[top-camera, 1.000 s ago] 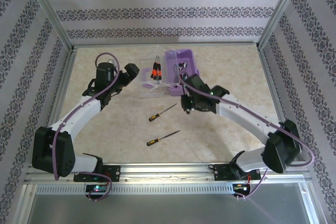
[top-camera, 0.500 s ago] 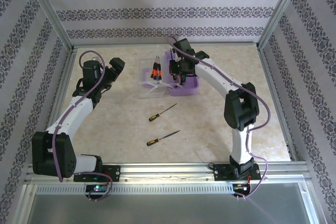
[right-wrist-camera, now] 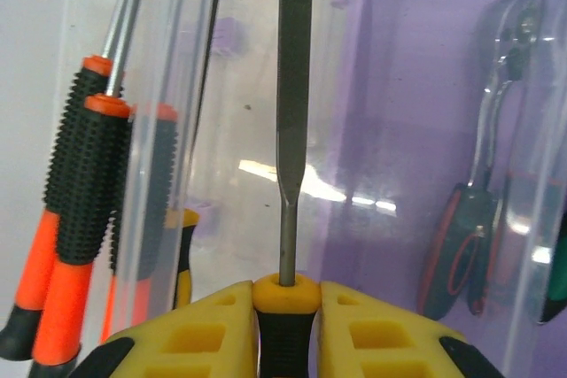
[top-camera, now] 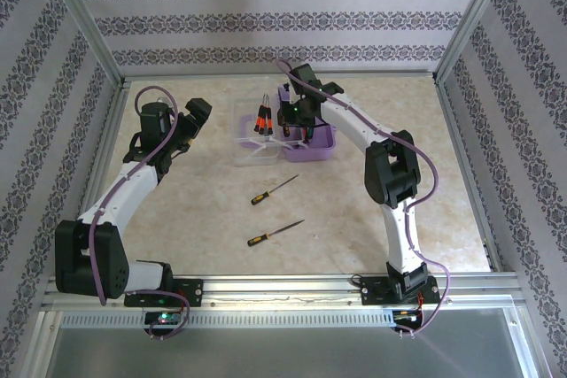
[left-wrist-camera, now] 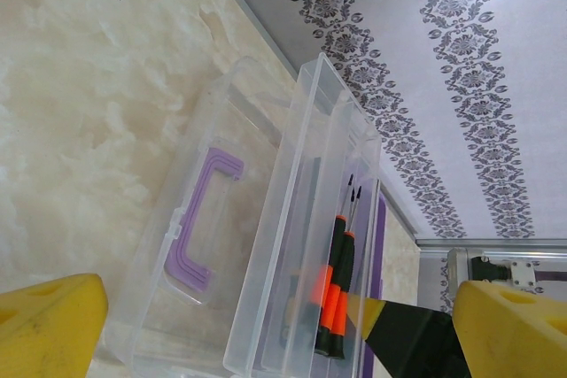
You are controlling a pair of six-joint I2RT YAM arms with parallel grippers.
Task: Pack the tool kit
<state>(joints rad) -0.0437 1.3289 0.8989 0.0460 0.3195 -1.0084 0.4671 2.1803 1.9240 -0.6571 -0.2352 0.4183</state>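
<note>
Right wrist: file held at the case.
My right claw [right-wrist-camera: 285, 300] pinches the file [right-wrist-camera: 293, 86] by its handle, shaft pointing ahead, I judge for slotting beside the orange drivers [right-wrist-camera: 75, 183] in the case [top-camera: 251, 150]; left claw [top-camera: 195, 114] hangs spread nearby.

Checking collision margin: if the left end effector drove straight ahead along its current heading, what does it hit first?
Most likely the clear case, its near half with the purple handle. The left end effector is open and apart from it, bare table between; depth is unclear.
</note>
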